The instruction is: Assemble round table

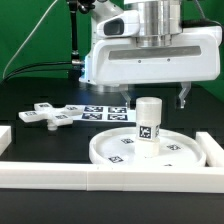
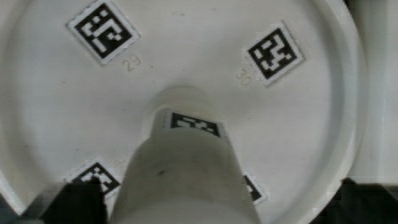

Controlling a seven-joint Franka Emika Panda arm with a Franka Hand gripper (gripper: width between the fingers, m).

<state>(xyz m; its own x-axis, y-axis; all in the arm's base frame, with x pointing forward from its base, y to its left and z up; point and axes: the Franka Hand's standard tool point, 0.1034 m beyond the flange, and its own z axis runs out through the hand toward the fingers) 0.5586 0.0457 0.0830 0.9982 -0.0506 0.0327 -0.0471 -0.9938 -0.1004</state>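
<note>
While the round disc [image 1: 150, 152] lies flat on the black table [image 1: 45, 140], the cross piece [image 1: 50, 115] rests well apart toward the exterior view's left. The short post [image 1: 148, 125] stands upright on the disc; the gripper [image 1: 157, 98] hangs just above it, fingers spread apart, holding nothing.

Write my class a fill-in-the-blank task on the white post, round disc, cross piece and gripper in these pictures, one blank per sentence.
1. The post stands ___ on the disc.
2. The cross piece rests on the table, on the exterior view's ___ of the disc.
3. The gripper over the post has its jaws ___, not clamped on anything.

Missing words: upright; left; open.
</note>
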